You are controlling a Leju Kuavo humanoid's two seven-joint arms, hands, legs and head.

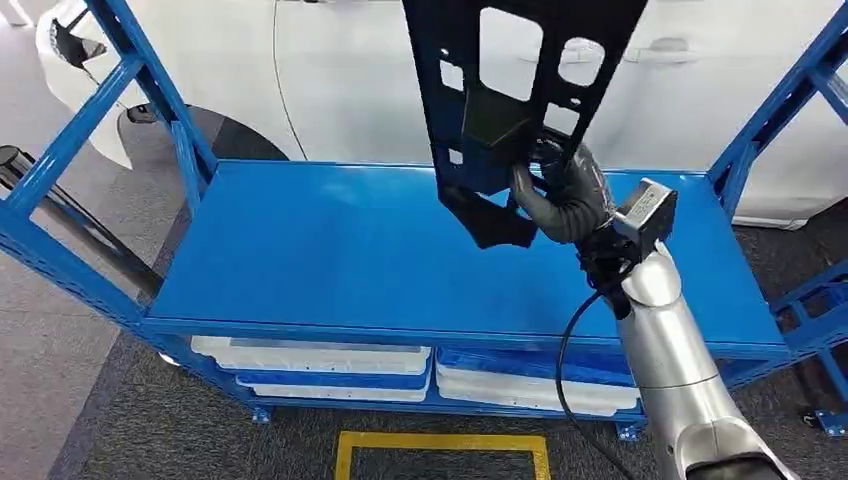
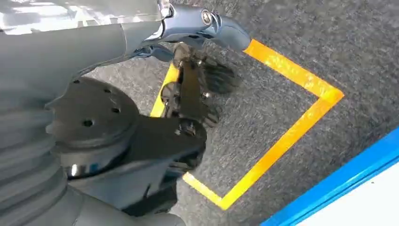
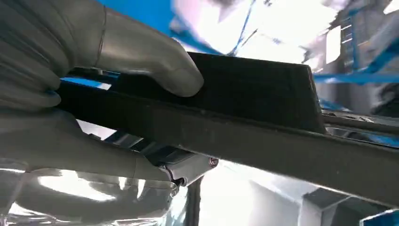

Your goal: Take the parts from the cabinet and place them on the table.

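Note:
A large black plastic panel (image 1: pixel 500 120) with several cut-outs hangs upright above the blue cabinet shelf (image 1: pixel 330 250), its lower tip just over the shelf top. My right hand (image 1: pixel 565 195) grips it near its lower middle, from the right side. In the right wrist view the thick grey thumb (image 3: pixel 141 52) presses on the panel's dark edge (image 3: pixel 263 122), with the rest of the hand (image 3: pixel 56 94) wrapped under it. My left hand (image 2: pixel 94 56) hangs over the grey carpet with its thumb (image 2: pixel 211 26) stretched out and nothing in it.
Blue frame posts (image 1: pixel 150 90) (image 1: pixel 780 110) rise at both ends of the shelf. White trays (image 1: pixel 310 360) lie on the lower level. A white car (image 1: pixel 330 80) stands right behind the cabinet. A yellow taped square (image 1: pixel 440 445) (image 2: pixel 291 136) marks the carpet at my feet.

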